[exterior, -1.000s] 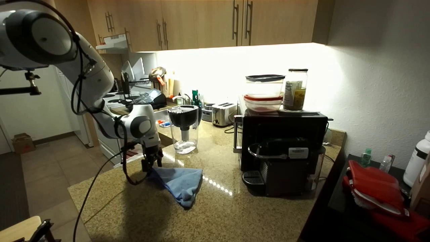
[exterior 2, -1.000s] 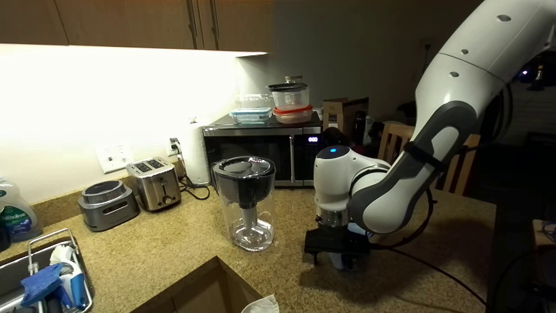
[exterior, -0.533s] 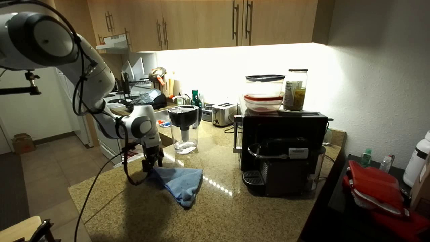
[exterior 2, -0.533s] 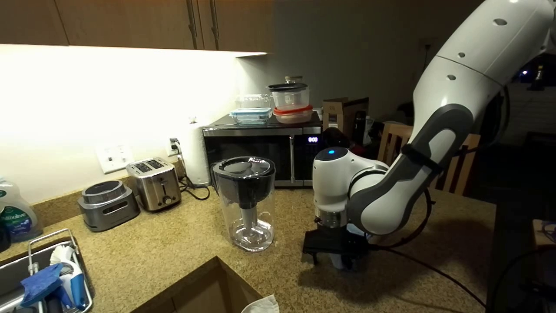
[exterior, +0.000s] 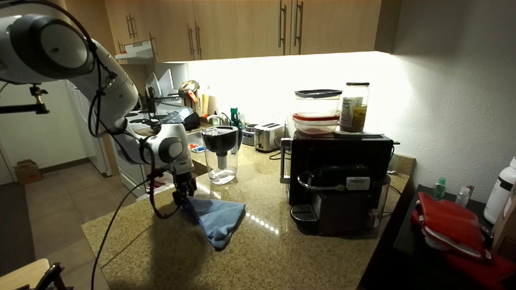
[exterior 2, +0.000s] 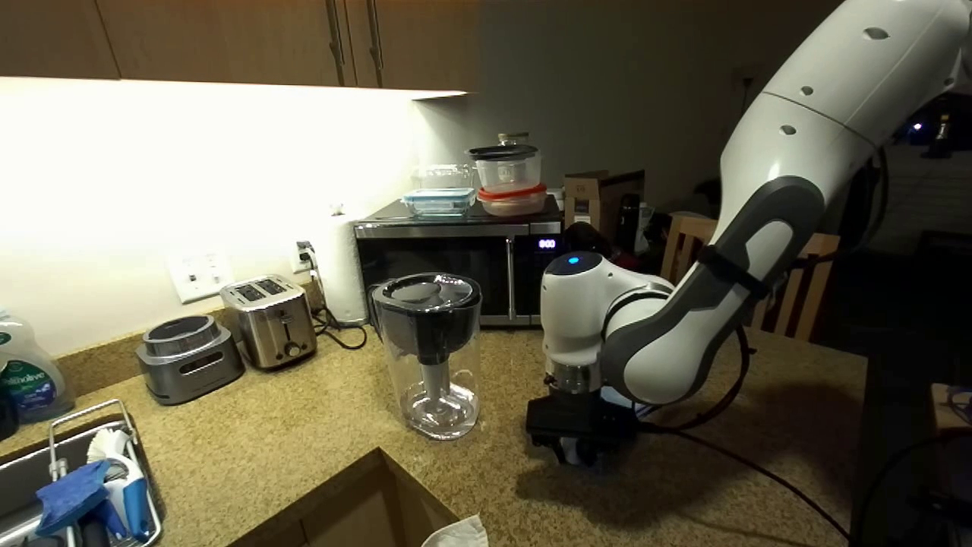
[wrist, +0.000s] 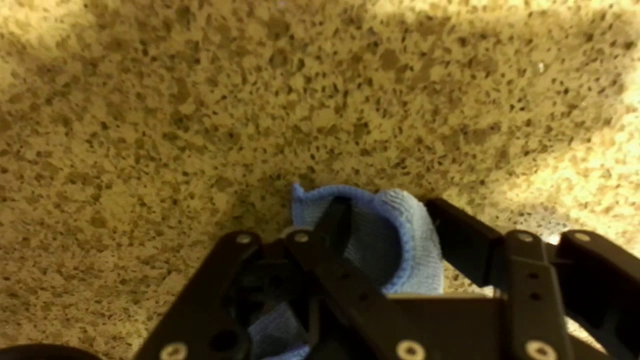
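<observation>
claw pointing down, fingers apart, w/ fold of blue cloth btwn them: one fingertip inside the fold, other at its outer face; no firm pinch visible. claw at one end of cloth; bulk lies off twd coffee machine side, long axis approx claw to tapered tip. cloth on speckled counter, partly rumpled. pitcher upright, near but apart from claw; toaster & microwave farther back; cabinets overhead; wooden chair in the dark beyond.
</observation>
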{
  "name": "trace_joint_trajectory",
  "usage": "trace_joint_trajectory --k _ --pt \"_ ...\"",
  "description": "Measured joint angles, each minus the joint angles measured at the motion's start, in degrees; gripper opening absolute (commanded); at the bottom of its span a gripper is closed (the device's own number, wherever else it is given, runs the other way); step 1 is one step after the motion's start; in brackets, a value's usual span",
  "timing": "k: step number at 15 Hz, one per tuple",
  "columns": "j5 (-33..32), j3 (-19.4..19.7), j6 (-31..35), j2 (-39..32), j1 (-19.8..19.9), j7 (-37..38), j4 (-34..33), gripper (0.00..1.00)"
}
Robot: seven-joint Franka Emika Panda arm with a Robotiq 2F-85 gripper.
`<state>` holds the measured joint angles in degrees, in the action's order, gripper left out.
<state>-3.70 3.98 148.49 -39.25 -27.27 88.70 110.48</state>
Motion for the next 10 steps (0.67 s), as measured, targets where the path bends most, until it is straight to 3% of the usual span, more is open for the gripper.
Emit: trace_joint_trajectory --k 2,3,10 --pt "0.00 -0.19 -0.05 0.00 0.03 0.00 -0.11 0.02" --pt "0.00 -0.33 -0.06 0.00 0.07 0.00 -0.14 0.01" --pt "1.13 -5.08 -0.13 0.15 2.96 -2.72 -0.15 0.03"
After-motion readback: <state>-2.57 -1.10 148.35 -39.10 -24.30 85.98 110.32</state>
